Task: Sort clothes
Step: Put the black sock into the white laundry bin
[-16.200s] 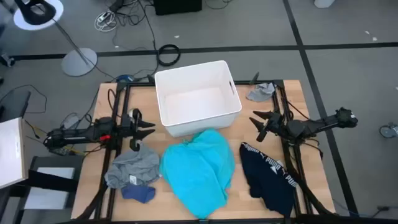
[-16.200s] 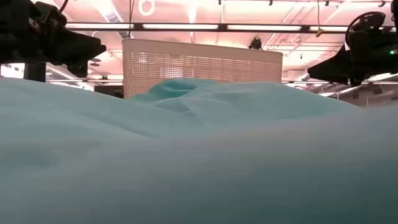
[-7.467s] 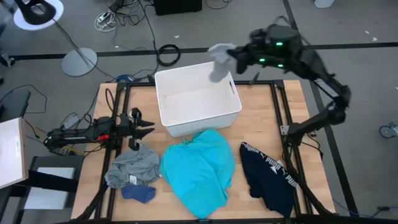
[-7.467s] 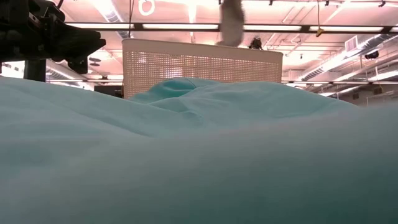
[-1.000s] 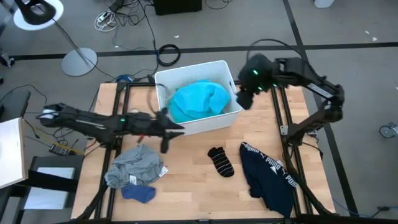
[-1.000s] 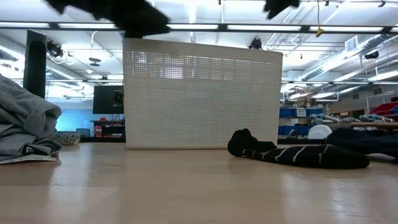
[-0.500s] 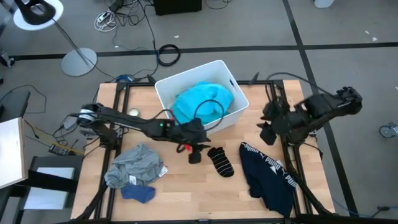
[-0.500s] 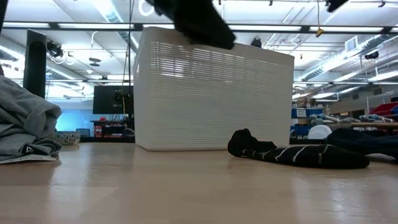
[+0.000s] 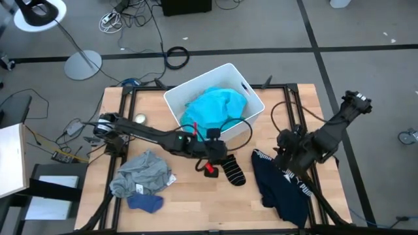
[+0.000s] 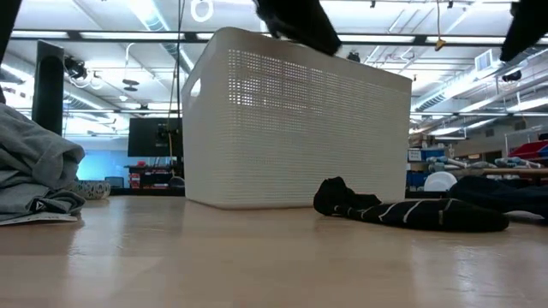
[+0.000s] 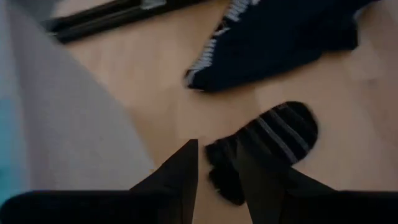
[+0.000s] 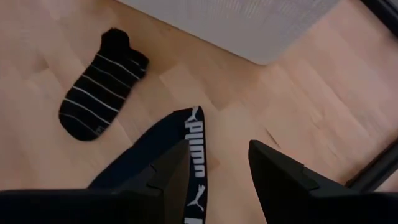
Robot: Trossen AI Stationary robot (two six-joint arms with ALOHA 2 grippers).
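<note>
We are reaching with our left gripper [image 9: 212, 162] across the middle of the table, and it is hovering just at 9 o'clock of the black striped sock [image 9: 231, 170]. In the left wrist view its fingers [image 11: 180, 174] are standing slightly spread, with a narrow gap between them, and they are pinching nothing; the sock [image 11: 264, 149] is lying just ahead of them on the wood.

Our right gripper [image 9: 285, 155] is hanging over the upper end of the navy garment [image 9: 282, 190], which is lying at 4 o'clock of the table. In the right wrist view its fingers [image 12: 273, 171] are spread partway, empty, and the white-lettered band [image 12: 198, 155] of the navy garment is showing between them, with the sock [image 12: 99, 84] farther away.

The white bin [image 9: 251, 103] is standing turned at an angle at 12 o'clock of the table, and the turquoise garment [image 9: 215, 111] is lying inside it. The grey garment [image 9: 140, 173] is lying crumpled at 8 o'clock of the table, and the small blue piece [image 9: 145, 203] is touching its lower edge. In the low view the bin [image 10: 291, 128] is filling the middle, the sock [image 10: 402, 210] is lying flat at its 4 o'clock, and the grey garment [image 10: 34, 175] is piling at the edge at 9 o'clock.
</note>
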